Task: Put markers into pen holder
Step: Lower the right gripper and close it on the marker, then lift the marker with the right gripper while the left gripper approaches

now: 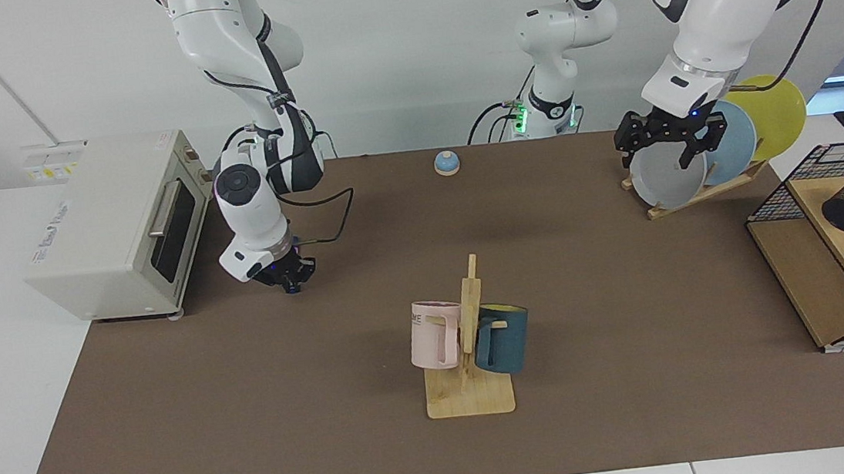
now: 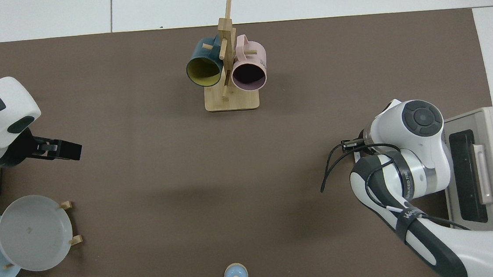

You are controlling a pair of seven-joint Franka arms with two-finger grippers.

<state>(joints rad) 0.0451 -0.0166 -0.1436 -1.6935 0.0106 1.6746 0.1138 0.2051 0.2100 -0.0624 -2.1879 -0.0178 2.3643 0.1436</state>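
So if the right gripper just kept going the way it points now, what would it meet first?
The right gripper points down beside the toaster oven, shut on the marker, so the brown mat probably comes first; the remaining gap is unclear.

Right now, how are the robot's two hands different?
The right hand is low over the mat beside the toaster oven; the left hand hangs higher, near the grey plate. The right hand is shut on the marker; the left hand is open and holds nothing. Both are black with two fingers, pointing down.
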